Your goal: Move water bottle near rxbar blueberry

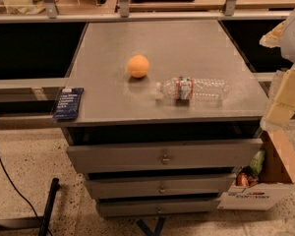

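The water bottle (192,89) lies on its side on the grey cabinet top (177,38), right of centre, with its white cap pointing left. The rxbar blueberry (69,103), a dark navy wrapper, lies flat at the front left corner of the top, far to the left of the bottle. My gripper (281,104) shows as pale blocks at the right edge of the camera view, beside the cabinet's right side and apart from the bottle. It holds nothing that I can see.
An orange ball (138,66) sits just behind and left of the bottle. Several drawers (162,156) stand slightly open below the top. A cardboard box (265,186) with snacks stands on the floor at the right. A black cable (5,173) runs across the floor at the left.
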`<state>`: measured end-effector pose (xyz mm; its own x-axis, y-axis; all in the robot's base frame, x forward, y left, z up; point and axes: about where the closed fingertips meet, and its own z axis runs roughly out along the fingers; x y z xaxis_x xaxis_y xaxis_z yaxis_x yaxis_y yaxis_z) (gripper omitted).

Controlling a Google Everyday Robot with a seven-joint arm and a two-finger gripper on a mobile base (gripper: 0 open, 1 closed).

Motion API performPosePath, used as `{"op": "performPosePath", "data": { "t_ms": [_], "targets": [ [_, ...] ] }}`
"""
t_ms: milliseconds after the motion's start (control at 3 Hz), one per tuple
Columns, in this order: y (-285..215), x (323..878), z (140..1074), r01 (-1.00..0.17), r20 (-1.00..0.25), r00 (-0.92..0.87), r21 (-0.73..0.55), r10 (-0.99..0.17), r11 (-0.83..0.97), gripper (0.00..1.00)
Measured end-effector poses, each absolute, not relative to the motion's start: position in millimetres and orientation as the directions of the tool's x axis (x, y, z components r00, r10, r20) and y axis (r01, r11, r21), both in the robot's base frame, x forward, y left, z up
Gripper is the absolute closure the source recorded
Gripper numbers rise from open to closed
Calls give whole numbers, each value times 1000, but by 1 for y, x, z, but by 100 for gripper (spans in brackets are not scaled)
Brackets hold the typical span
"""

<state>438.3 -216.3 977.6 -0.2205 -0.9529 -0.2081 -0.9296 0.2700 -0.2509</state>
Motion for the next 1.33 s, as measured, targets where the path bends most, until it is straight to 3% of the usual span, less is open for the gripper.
{"op": "performPosePath", "data": {
  "t_ms": [667, 1333],
  "targets": [
    [-207, 449, 978, -934, -211, -189, -264, -959, 242, 0],
    [-192, 502, 957, -929, -211, -158, -300, -965, 218, 0]
  ]
}}
